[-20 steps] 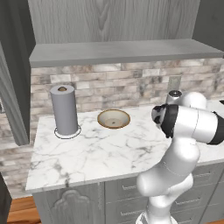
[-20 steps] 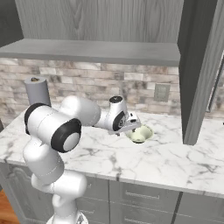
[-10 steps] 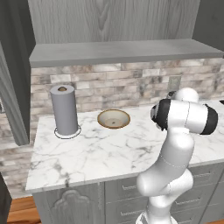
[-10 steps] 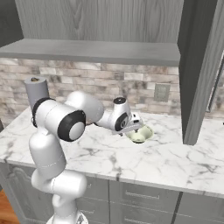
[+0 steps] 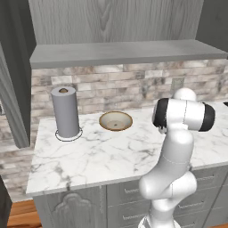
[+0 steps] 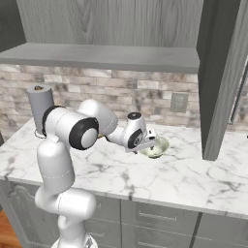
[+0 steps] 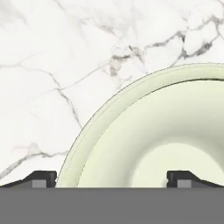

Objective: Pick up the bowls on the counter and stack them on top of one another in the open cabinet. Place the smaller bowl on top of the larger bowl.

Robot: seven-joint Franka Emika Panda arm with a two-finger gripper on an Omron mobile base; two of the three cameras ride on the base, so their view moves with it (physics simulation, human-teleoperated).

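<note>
Smaller bowl [image 7: 162, 144]: pale cream-green, glossy, upright on counter [image 7: 52, 65].

Arm: elbow swung slightly upward, still leaning over the counter [image 5: 102, 156].
Forearm: now reaches lower and farther toward the smaller bowl [image 6: 156, 147].
Gripper [image 6: 147, 142]: moved closer to the bowl, wide-spread at its rim; one fingertip [image 7: 186, 178] over the bowl's inside, the other outside.
</note>
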